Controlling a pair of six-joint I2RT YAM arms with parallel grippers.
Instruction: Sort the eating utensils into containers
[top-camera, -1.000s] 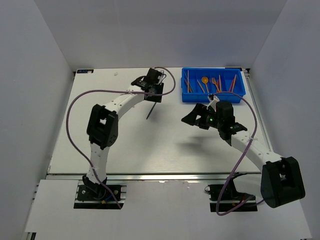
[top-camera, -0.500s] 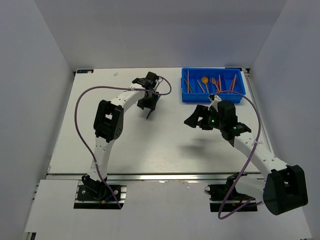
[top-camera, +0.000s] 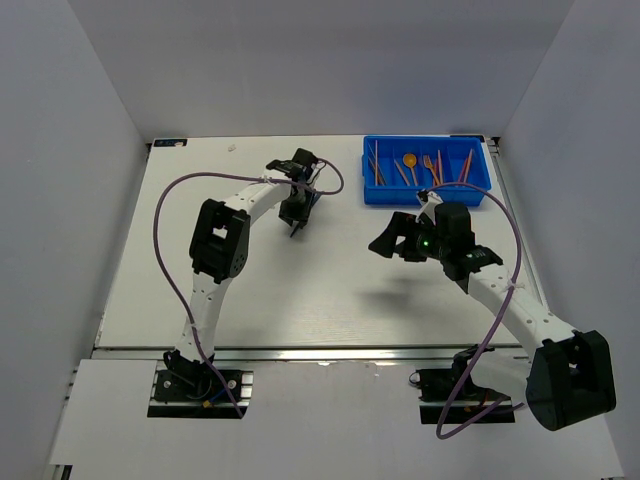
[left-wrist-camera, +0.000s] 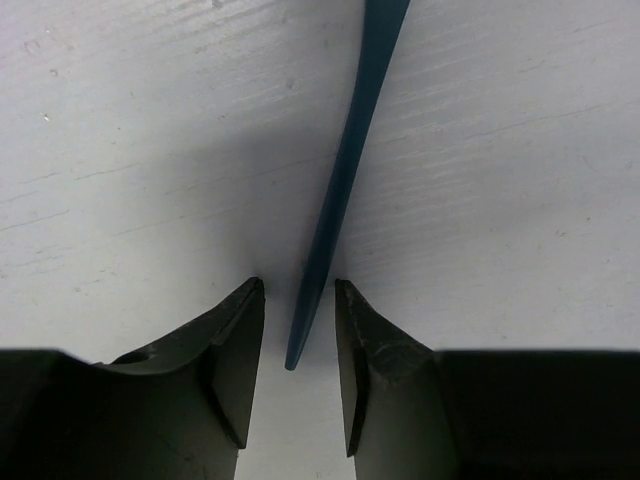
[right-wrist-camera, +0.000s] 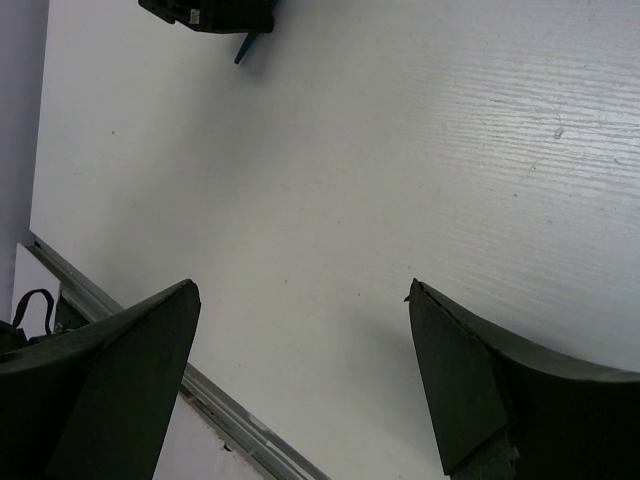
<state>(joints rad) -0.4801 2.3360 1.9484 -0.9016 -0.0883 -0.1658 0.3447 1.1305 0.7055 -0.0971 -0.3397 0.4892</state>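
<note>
At the near edge of the white table (top-camera: 330, 300) we see the two arm bases, and from there the right arm (top-camera: 520, 312) reaches up and leftward toward the middle. Its pincer, the right gripper (right-wrist-camera: 300, 290), hangs above bare tabletop with its two dark fingers (right-wrist-camera: 120, 360) spread wide and nothing between them. It is just in front of the tray's near wall in the overhead view. A little farther back and to the left, the left arm (top-camera: 215, 245) bends over the table, and the left gripper (left-wrist-camera: 297, 288) points down at the surface. Its jaws stand partly open and straddle the near end of a dark blue utensil (left-wrist-camera: 345, 170), which lies flat on the table. We see a thin strip of table on either side of the slim handle, so the pads (left-wrist-camera: 238, 345) are close beside it but have no hold on it. The handle runs away from the gripper and widens toward the top of the wrist view, where the frame cuts it off, so we cannot tell whether it is a knife, a fork or a spoon. Farthest back, to the right, sits the blue tray (top-camera: 378, 196). In it lie the orange utensils (top-camera: 410, 160), among them a round-bowled spoon and a fork, spread across its width.
</note>
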